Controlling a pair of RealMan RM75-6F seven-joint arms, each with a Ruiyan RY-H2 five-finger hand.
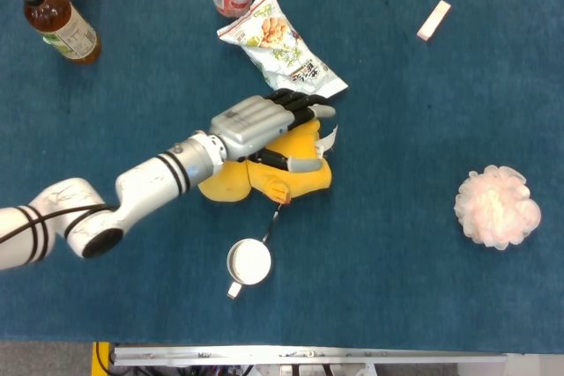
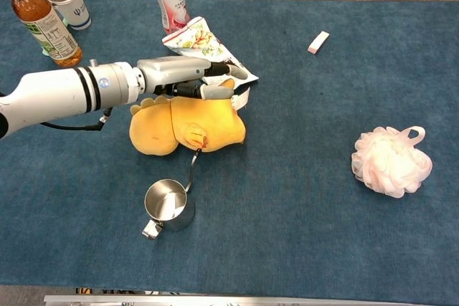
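We see lots of bare counter [image 1: 405,129] between the yellow plush toy [image 1: 295,173] and the pink puff [image 1: 497,206]. Close by, the snack bag [image 1: 284,50] sits just behind the toy and the metal cup [image 1: 248,262] in front

The left hand [image 1: 264,121] has a smooth silver metallic back and glossy black plastic fingers [image 1: 300,99]. Beneath it lies a soft yellow plush cloth toy [image 1: 295,169] with a matt, fuzzy nap. The crinkled printed foil snack bag [image 1: 282,46] shines. The small polished steel cup [image 2: 169,207] gleams mirror-like. The dark blue table covering [image 2: 301,198] looks like matt, short-pile carpet cloth. The pale pink bath pouf [image 2: 391,161] is frilly mesh netting.
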